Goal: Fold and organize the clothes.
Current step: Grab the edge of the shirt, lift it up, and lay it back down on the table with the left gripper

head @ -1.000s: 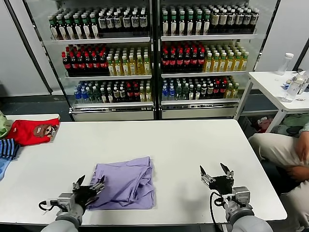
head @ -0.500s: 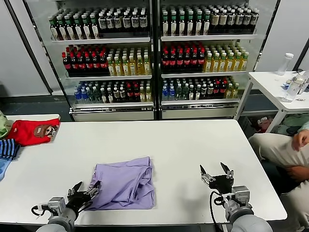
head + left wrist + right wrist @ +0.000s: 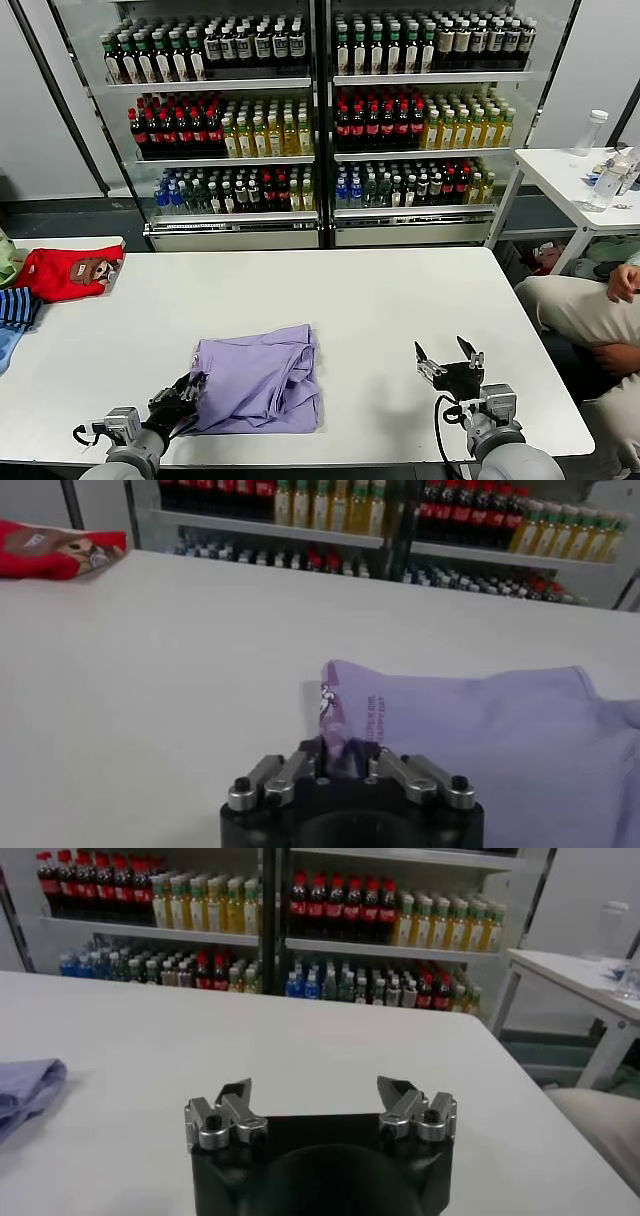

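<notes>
Your head camera looks forward and down over the bench point(image 3: 380, 300) toward the drink coolers point(image 3: 320, 120). Each wrist camera sits low behind its own tool, skimming the benchtop toward those coolers. All three views share the lavender T-shirt point(image 3: 258, 378) and the cooler shelves.

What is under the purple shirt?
The purple shirt lies folded on the white table. Only table shows around it; anything beneath is hidden. The left gripper is closing on its left edge.
</notes>
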You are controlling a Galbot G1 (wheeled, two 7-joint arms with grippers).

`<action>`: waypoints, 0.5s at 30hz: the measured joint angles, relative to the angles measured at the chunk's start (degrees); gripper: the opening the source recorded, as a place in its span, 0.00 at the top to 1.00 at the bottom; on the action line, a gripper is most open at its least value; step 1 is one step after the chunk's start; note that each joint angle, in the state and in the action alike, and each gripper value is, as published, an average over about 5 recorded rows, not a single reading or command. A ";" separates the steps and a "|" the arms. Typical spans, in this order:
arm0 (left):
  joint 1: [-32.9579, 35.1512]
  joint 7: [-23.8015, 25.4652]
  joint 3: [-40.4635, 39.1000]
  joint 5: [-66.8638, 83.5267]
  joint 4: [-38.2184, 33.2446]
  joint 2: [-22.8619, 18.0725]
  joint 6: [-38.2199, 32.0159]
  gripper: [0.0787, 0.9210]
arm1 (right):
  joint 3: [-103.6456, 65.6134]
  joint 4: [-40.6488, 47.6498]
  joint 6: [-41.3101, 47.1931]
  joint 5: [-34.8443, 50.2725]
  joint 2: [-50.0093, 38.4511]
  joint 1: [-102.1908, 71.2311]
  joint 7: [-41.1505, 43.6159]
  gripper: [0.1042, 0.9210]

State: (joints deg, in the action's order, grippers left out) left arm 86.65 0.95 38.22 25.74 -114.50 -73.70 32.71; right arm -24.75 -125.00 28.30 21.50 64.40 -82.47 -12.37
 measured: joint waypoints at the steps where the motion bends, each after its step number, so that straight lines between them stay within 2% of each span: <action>1: 0.05 0.06 -0.04 0.08 -0.07 -0.05 -0.02 0.84 | 0.06 0.05 0.00 -0.01 0.01 0.06 -0.01 0.12; 6: 0.41 -0.25 0.61 0.58 -1.36 0.07 -0.16 0.97 | 0.14 -0.17 0.10 -0.12 -0.29 0.38 -0.03 0.12; 15: 0.92 -0.35 8.84 2.07 -5.51 3.69 0.50 0.98 | -0.02 -0.77 0.16 -0.13 -0.95 0.92 -0.05 0.12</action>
State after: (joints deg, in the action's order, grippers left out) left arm 87.56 0.59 47.06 27.81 -120.01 -70.00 33.21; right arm -24.77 -125.77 28.47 21.37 63.45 -81.55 -12.42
